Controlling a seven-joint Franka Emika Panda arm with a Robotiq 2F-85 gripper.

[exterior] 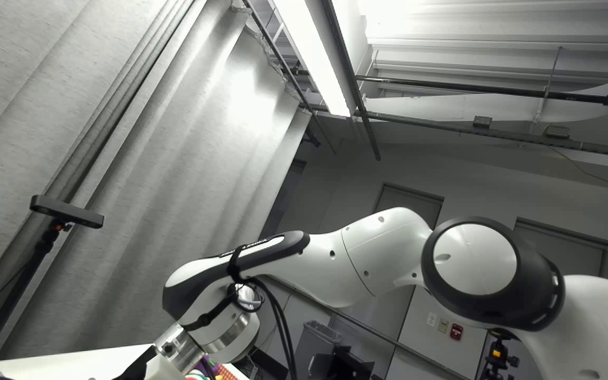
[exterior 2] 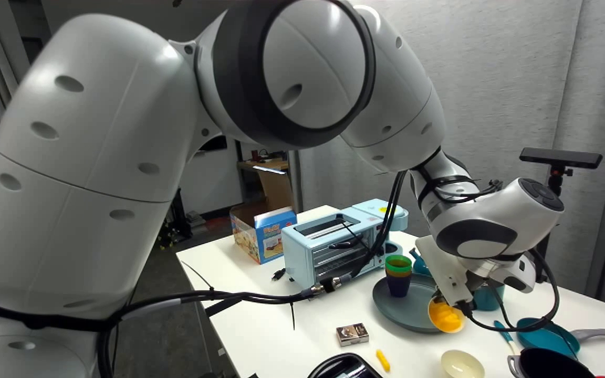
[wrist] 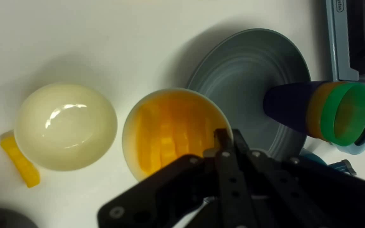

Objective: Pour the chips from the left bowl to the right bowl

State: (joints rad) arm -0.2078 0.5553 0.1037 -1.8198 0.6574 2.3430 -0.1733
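My gripper is shut on the rim of a pale bowl, one finger inside the rim and one outside. The bowl holds several yellow-orange chips. In an exterior view this held bowl is tilted, its opening toward that camera, above the table by the plate's edge; the chips are still in it. A cream bowl with nothing in it stands on the table beside the held bowl; it also shows in an exterior view. One yellow chip lies on the table near it.
A grey plate bearing stacked cups lies behind the held bowl. A light-blue toaster oven stands farther back. A black pot, a teal pan and a small box are also on the table.
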